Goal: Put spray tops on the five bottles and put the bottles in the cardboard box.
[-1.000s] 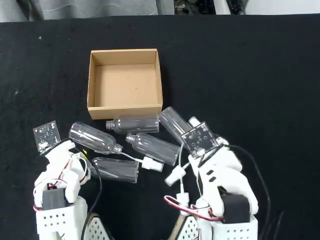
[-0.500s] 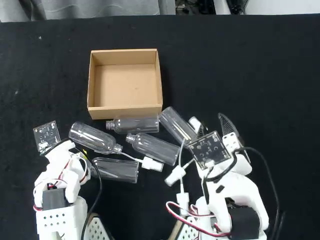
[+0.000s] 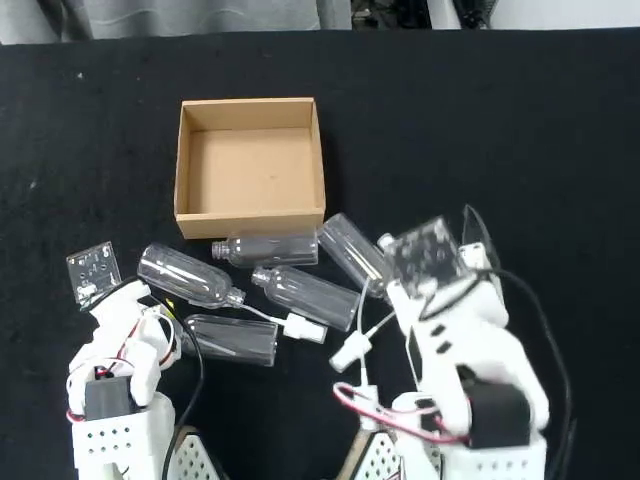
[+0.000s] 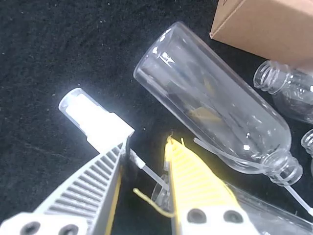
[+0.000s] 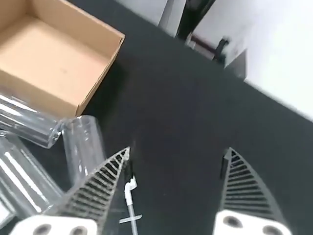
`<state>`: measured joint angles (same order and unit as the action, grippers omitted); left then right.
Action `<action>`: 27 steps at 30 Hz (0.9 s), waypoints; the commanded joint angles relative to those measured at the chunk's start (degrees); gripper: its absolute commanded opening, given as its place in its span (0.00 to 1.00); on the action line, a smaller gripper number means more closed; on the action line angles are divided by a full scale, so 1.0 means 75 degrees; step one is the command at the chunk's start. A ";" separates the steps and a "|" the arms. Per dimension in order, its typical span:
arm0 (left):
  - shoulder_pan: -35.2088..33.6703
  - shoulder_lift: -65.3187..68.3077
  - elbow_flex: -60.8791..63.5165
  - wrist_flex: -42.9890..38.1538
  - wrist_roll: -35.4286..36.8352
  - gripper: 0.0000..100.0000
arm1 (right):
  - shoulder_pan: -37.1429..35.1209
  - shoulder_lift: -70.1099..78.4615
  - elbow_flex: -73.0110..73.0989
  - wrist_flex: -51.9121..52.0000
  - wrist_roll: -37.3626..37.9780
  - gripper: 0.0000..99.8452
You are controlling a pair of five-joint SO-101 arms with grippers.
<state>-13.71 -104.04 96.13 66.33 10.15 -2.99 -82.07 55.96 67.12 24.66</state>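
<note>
— High view: anything in the cardboard box (image 3: 250,222) yet?
— Nothing. Five bottles (image 3: 300,293) lie on the counter (image 3: 520,130) at its six o'clock, none visibly capped. Slightly parted, the left pincer (image 4: 148,142) straddles a spray top (image 4: 95,122) tube; the right pincer (image 5: 177,150), spread wide, holds nothing. Everything remains, I judge.

Black table (image 3: 560,120) (cloth-covered); grey curtain (image 3: 200,15) behind.

Robotics lab bench, likely: black cloth-covered table (image 3: 520,120), grey fabric curtain (image 3: 190,15) behind the table's far edge, dark cabled gear (image 3: 400,12) beside it, plain white wall (image 5: 279,49) beyond the table.
</note>
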 commanded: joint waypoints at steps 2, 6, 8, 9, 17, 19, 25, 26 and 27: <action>-0.0053 -0.0035 0.0170 -0.0012 -0.0012 0.12 | -0.0399 0.1401 -0.0791 -0.0012 -0.0270 0.27; -0.0053 -0.0035 0.0170 -0.0012 -0.0012 0.12 | -0.1102 0.2362 -0.1237 0.0375 -0.0293 0.27; -0.0053 -0.0035 0.0170 -0.0012 -0.0012 0.12 | -0.1289 0.2796 -0.1436 0.0504 -0.0293 0.27; -0.0053 -0.0035 0.0170 -0.0012 -0.0012 0.12 | -0.1348 0.3007 -0.1495 0.0527 -0.0305 0.27; -0.0053 -0.0035 0.0170 -0.0012 -0.0012 0.12 | -0.1383 0.4495 -0.1670 0.0387 -0.0305 0.27; -0.0053 -0.0035 0.0170 -0.0012 -0.0012 0.12 | -0.1383 0.4870 -0.1659 0.0293 -0.0305 0.27; -0.0053 -0.0035 0.0170 -0.0012 -0.0012 0.12 | -0.1395 0.5773 -0.1670 -0.0070 -0.0305 0.27; -0.0053 -0.0035 0.0170 -0.0012 -0.0012 0.12 | -0.1395 0.5878 -0.1670 -0.0129 -0.0305 0.27; -0.0053 -0.0035 0.0170 -0.0012 -0.0012 0.12 | -0.1395 0.5972 -0.1670 -0.0152 -0.0328 0.27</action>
<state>-13.71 -104.04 96.13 66.33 10.15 -11.87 -38.81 47.60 68.09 22.73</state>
